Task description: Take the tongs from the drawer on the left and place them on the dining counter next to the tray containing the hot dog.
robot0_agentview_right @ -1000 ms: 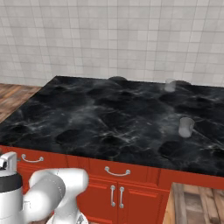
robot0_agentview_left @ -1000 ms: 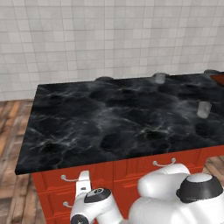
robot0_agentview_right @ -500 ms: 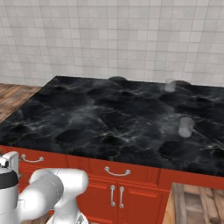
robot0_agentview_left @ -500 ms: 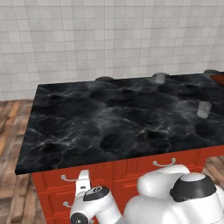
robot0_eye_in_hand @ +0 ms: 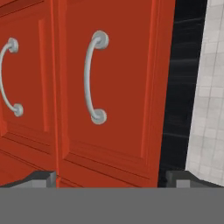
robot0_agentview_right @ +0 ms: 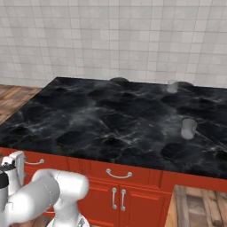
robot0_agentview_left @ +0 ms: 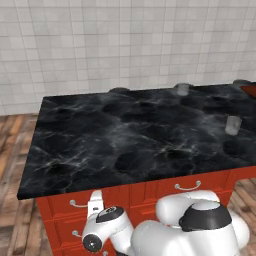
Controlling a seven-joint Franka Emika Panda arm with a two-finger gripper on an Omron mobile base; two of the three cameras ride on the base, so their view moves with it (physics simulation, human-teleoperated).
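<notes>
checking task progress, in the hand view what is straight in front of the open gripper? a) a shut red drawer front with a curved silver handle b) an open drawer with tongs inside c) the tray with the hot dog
a: the drawer front is flush and shut, its curved silver handle ahead of the open gripper.

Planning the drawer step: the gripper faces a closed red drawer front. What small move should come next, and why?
Probably ease the open gripper forward and a little toward the curved silver handle, so the fingers can straddle it. The drawer is still closed, and the handle lies off the gripper's centre line in the hand view, not yet between the fingers.
</notes>
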